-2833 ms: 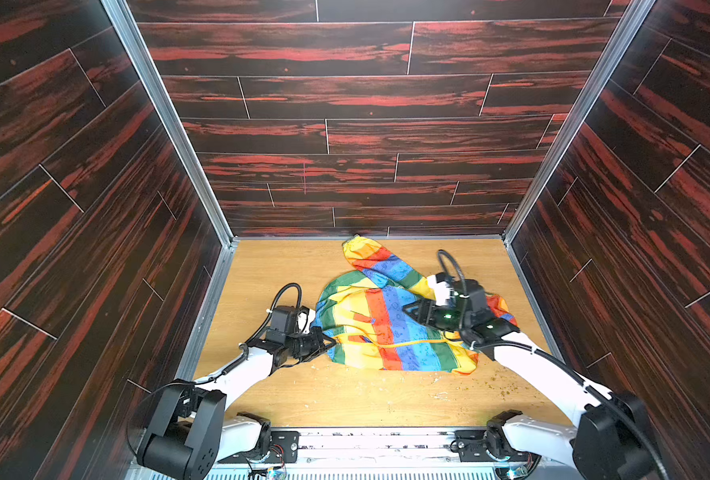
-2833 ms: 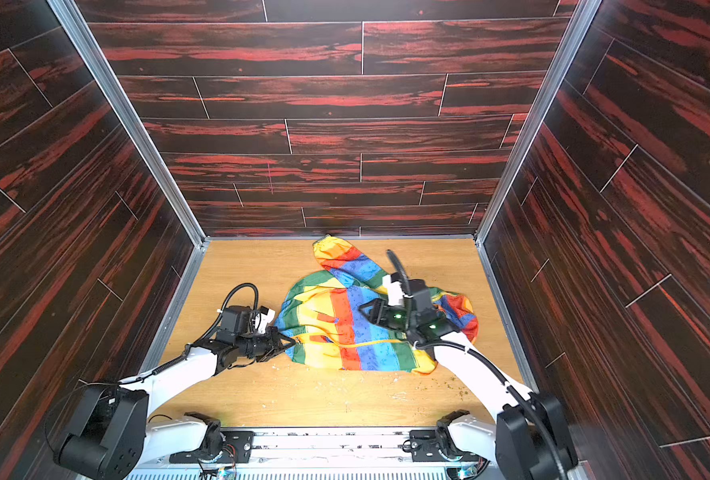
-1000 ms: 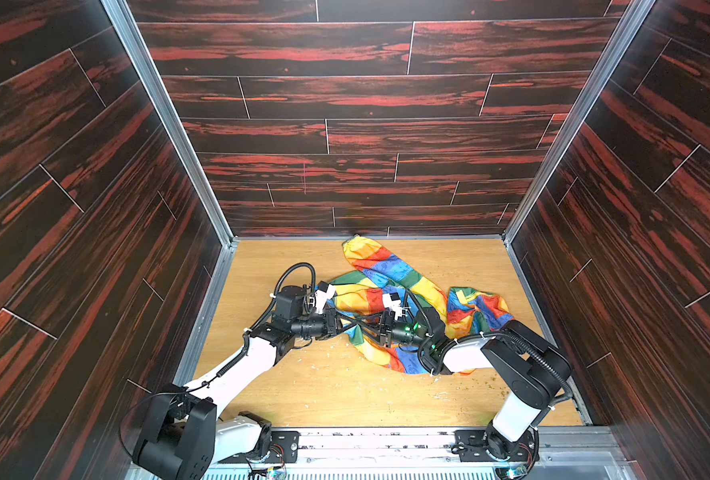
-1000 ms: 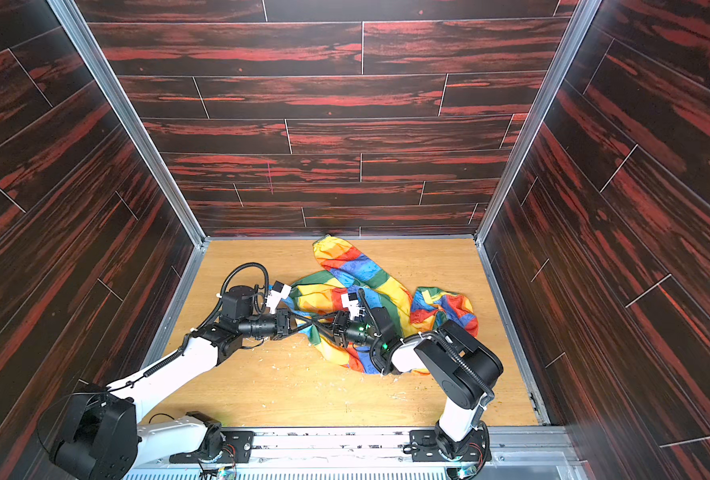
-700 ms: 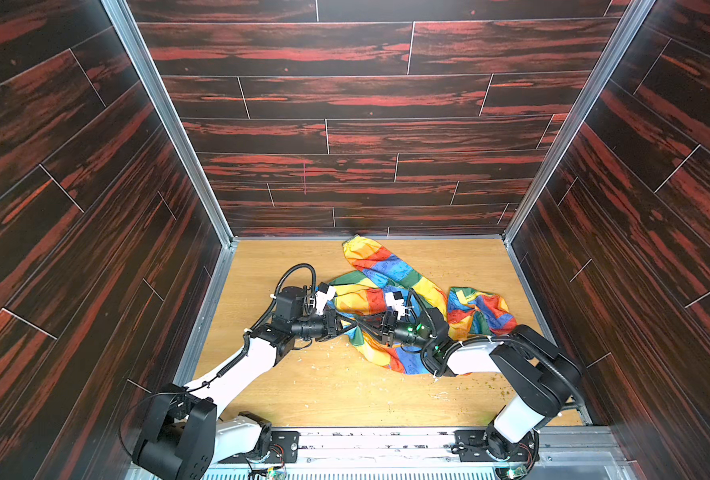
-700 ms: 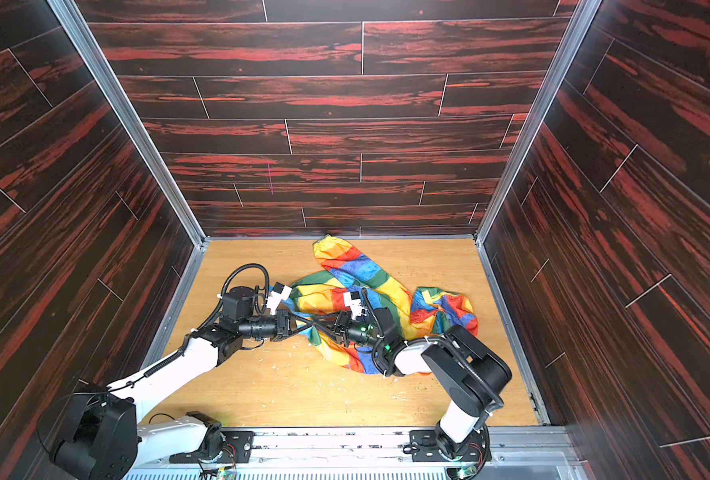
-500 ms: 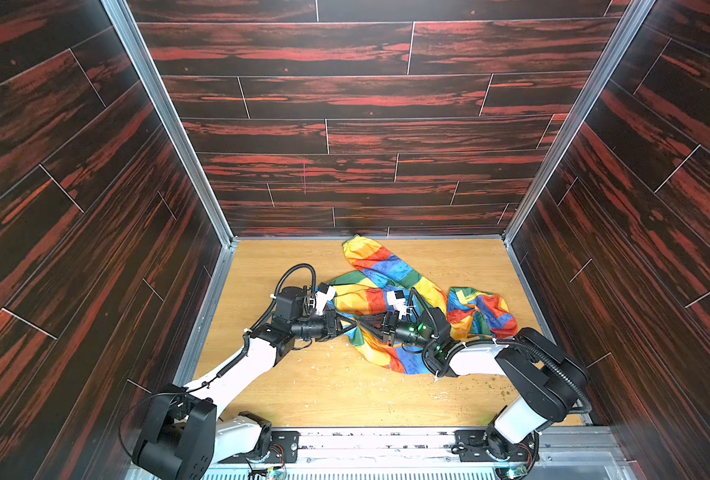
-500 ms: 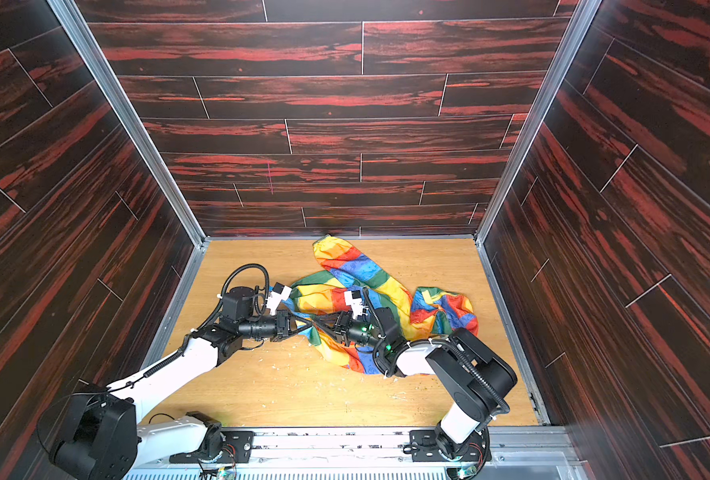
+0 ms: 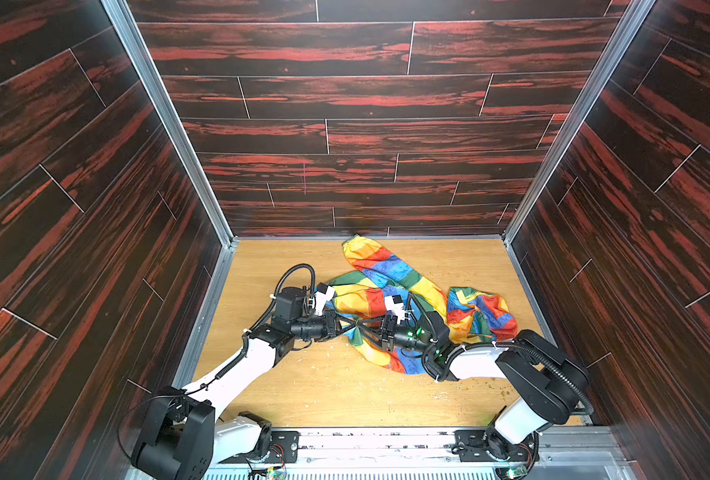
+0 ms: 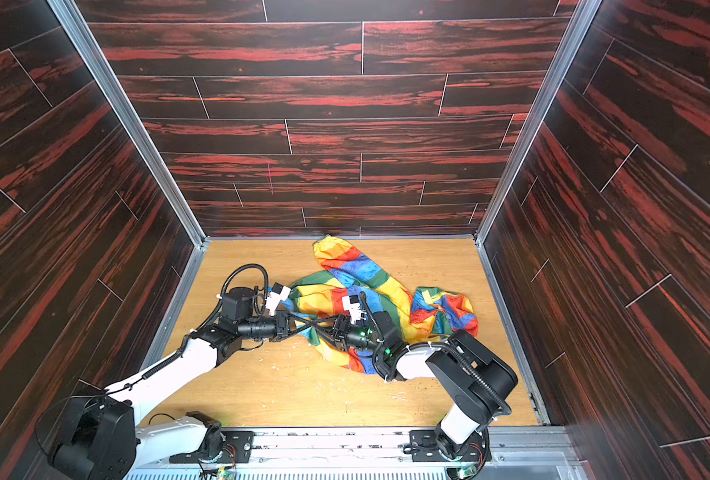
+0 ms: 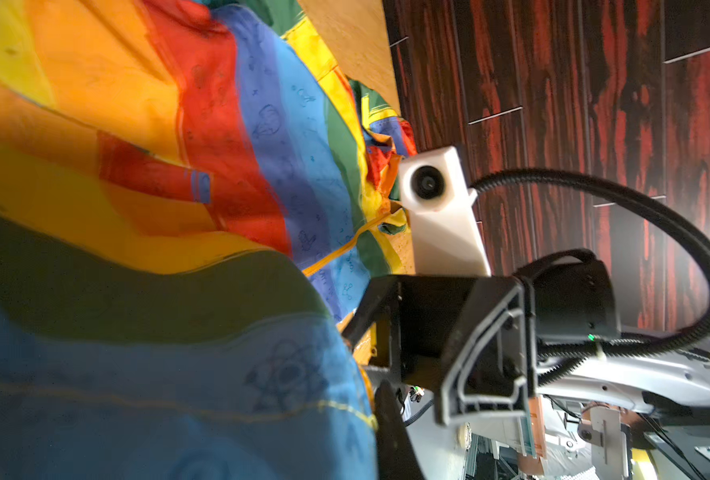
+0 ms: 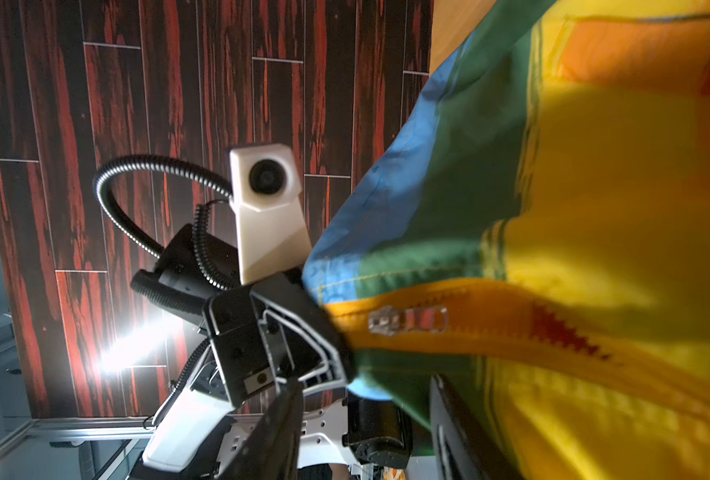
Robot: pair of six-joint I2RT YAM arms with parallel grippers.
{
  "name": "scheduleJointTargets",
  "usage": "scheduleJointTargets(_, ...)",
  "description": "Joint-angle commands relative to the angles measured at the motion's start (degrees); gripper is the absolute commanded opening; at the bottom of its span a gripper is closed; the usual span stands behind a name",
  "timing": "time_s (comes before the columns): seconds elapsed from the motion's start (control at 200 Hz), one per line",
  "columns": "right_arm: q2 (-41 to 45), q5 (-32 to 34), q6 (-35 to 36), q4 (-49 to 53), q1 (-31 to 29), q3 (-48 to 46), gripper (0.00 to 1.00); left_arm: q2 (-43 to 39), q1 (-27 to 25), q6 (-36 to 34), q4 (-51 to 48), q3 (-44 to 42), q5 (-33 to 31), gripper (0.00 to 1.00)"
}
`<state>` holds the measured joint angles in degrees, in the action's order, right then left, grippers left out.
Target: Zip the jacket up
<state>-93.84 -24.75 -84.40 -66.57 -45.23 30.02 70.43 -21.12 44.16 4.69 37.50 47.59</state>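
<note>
A: Where is the jacket [image 9: 390, 272]?

B: Crumpled on the wooden surface [image 9: 324, 390], centre to right in both top views. One sleeve runs toward the far wall [image 9: 345, 137]. Pale crumbs [image 9: 315, 368] lie scattered near its left edge.

A: Jaws?

B: Left gripper [image 9: 346, 325]: jaws together, clamped on the jacket's hem at the end of the yellow zipper [image 12: 511, 328], with the slider [image 12: 407, 321] just beyond them. Right gripper [image 9: 366, 329]: jaws apart, facing the left one at close range.

A: Obstructions?

B: Cloth fills most of both wrist views. The right forearm [image 9: 473, 361] lies across the jacket's near edge.

A: Versus earlier?

B: In the earliest frames the jacket lay spread flatter, with the left gripper at its left edge and the right gripper on its right side. Now it is bunched, and the right gripper has crossed to the middle. Over the last second little has shifted except the right elbow, which has swung right.
</note>
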Motion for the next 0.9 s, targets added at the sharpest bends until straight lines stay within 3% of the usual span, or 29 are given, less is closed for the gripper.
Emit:
scheduleJointTargets(0.0, -2.59, 0.74, -1.89, -4.98, -1.14, -0.54, 0.54, -0.03, -0.28, -1.29, -2.55, -0.59, -2.45, 0.09)
scheduleJointTargets(0.291, -12.27, 1.36, -6.31, -12.70, -2.45, -0.64, 0.55, -0.65, -0.22, 2.04, -2.47, -6.16, -7.69, 0.36)
scheduleJointTargets(0.566, -14.34, 2.25, -7.09, -14.21, -2.51, -1.83, 0.55, 3.61, -0.23, -0.37, -11.01, -6.57, -16.02, 0.51)
scheduleJointTargets(0.897, -13.91, 2.16, -6.74, -13.68, -2.51, -1.72, 0.55, 7.59, -0.28, -1.55, -11.38, -6.60, -18.40, 0.53)
